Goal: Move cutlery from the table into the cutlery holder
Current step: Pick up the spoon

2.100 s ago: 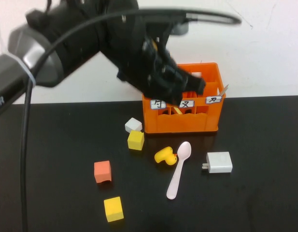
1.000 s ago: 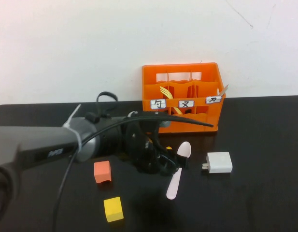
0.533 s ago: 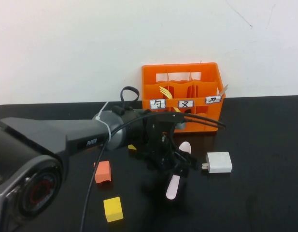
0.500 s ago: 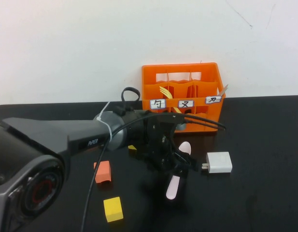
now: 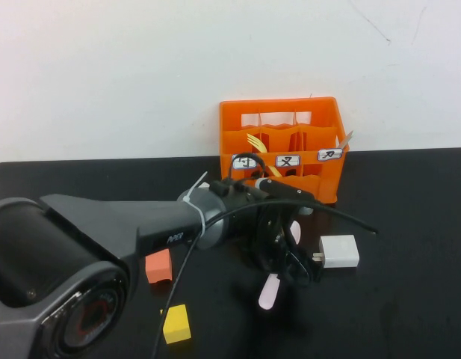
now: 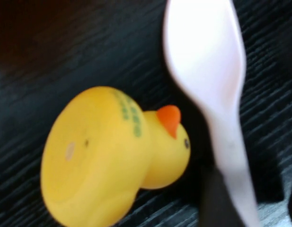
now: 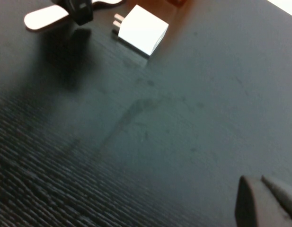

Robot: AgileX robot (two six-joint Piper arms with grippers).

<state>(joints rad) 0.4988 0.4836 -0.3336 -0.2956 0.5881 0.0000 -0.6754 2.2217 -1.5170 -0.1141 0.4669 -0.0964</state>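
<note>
The step in hand looks like the pick-up of the spoon (image 5: 270,288), the only piece of cutlery lying out on the desk (image 5: 409,314), toward its middle and in front of the cutlery holder (image 5: 281,153). The left pincer (image 5: 286,262) is low over the spoon's handle, with a dark finger at each side of it in the left wrist view, so it looks spread rather than clamped, though I cannot be sure it is not touching. The duck toy (image 6: 112,156) sits just beside the spoon's bowl, so closing calls for care not to catch it. The holder at the desk's far edge holds a yellow fork (image 5: 256,143); the right-hand section seems to hold a pale piece. Of the right pincer (image 7: 266,201), only a tip shows over bare desk near the white charger (image 5: 339,250); it is shut and empty.
</note>
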